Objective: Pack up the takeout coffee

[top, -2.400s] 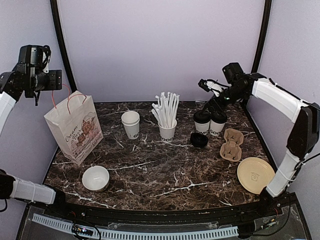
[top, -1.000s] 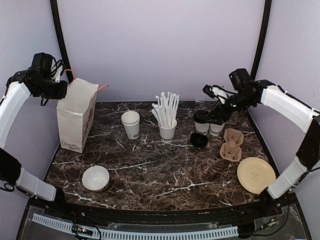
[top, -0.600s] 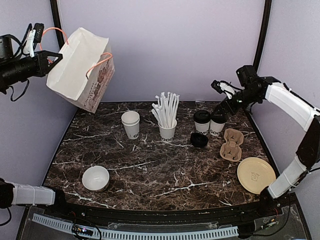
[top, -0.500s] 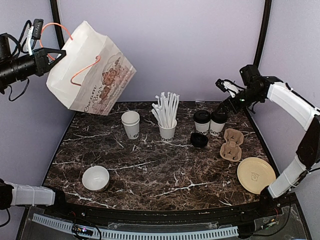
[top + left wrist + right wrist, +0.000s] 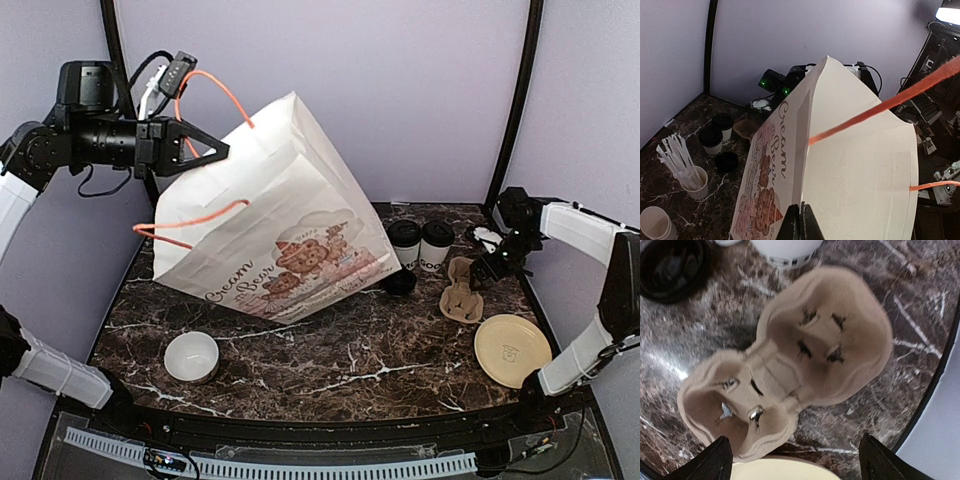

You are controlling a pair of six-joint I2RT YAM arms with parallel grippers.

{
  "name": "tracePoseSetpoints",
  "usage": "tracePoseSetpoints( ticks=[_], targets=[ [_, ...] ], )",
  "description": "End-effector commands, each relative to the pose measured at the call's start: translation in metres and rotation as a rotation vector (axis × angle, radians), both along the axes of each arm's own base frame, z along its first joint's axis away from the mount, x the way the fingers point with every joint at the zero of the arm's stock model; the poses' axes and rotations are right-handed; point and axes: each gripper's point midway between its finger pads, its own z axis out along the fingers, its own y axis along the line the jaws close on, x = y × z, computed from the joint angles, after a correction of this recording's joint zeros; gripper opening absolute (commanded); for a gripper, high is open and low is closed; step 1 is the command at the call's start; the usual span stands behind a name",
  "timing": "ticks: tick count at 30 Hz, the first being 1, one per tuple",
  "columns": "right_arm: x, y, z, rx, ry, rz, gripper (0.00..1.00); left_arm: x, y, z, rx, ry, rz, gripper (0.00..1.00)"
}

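The takeout coffee is two white cups with black lids, one (image 5: pixel 404 241) beside the other (image 5: pixel 437 240), standing at the back right of the table. The left wrist view shows them too (image 5: pixel 722 123) (image 5: pixel 711 140). My left gripper (image 5: pixel 222 152) (image 5: pixel 801 221) is shut on the top edge of a white paper bag (image 5: pixel 285 235) (image 5: pixel 860 165), which hangs tilted over the table's middle. My right gripper (image 5: pixel 490 265) (image 5: pixel 797 465) is open and hovers low over a brown two-cup carrier (image 5: pixel 463 289) (image 5: pixel 790 360), holding nothing.
A loose black lid (image 5: pixel 400 283) (image 5: pixel 667 267) lies in front of the cups. A beige plate (image 5: pixel 511 350) sits front right and a low white bowl (image 5: pixel 191 356) front left. A cup of white straws (image 5: pixel 690 175) and an empty white cup (image 5: pixel 657 226) stand behind the bag.
My left arm lifted the bag off the left side and swung it over the table's middle, hiding the straws and empty cup. My right gripper moved from above the coffee cups down over the carrier.
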Motion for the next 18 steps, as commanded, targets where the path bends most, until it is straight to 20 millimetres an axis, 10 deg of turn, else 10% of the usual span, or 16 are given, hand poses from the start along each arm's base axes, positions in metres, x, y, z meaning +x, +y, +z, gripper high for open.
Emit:
tracePoseSetpoints(
  ticks=[1, 10, 18],
  targets=[
    [-0.019, -0.018, -0.013, -0.109, 0.018, 0.006, 0.89, -0.01, -0.025, -0.039, 0.132, -0.001, -0.077, 0.0],
    [-0.028, -0.017, -0.043, -0.101, 0.097, -0.019, 0.87, 0.001, -0.079, -0.144, 0.428, 0.036, -0.126, 0.0],
    [-0.005, -0.016, -0.056, -0.087, 0.106, -0.045, 0.79, 0.017, -0.095, -0.178, 0.508, 0.042, -0.114, 0.0]
  ],
)
